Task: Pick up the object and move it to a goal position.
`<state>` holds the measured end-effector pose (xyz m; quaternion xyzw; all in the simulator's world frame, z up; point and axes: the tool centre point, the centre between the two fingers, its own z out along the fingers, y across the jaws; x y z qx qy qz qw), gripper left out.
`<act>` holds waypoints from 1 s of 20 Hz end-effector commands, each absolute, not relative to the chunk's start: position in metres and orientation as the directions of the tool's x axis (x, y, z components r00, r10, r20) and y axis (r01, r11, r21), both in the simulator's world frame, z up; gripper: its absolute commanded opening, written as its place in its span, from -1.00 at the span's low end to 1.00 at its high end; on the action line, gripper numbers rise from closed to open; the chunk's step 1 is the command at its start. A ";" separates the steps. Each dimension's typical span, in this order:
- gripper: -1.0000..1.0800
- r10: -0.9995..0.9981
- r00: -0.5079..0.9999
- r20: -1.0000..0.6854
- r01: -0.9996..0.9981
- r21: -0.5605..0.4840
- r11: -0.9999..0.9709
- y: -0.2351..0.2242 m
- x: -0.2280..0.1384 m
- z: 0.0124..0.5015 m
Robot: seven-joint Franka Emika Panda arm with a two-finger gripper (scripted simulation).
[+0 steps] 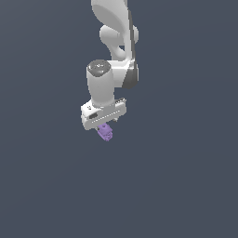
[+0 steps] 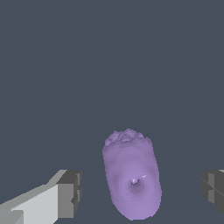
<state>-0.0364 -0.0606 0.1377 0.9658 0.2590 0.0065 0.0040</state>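
Observation:
The object (image 2: pixel 132 179) is a small light-purple lumpy piece, rounded and elongated in the wrist view. It sits between my two dark-padded fingers, with a clear gap to the pad (image 2: pixel 70 194) on one side and to the pad (image 2: pixel 213 189) on the other. My gripper (image 2: pixel 141 192) is open around it and touches it on neither side. In the exterior view the object (image 1: pixel 105 132) shows just under the white gripper (image 1: pixel 105 124), which points down from the white arm (image 1: pixel 114 42). The fingertips are hard to make out in that view.
A plain dark grey-blue floor (image 1: pixel 186 186) fills both views. No other objects, containers or edges show.

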 end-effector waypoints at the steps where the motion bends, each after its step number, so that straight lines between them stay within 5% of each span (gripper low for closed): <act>1: 0.92 0.544 0.839 0.007 0.544 0.009 -0.839 -0.065 -0.041 0.133; 20: 0.92 0.656 0.755 0.000 0.656 0.000 -0.755 -0.078 -0.056 0.119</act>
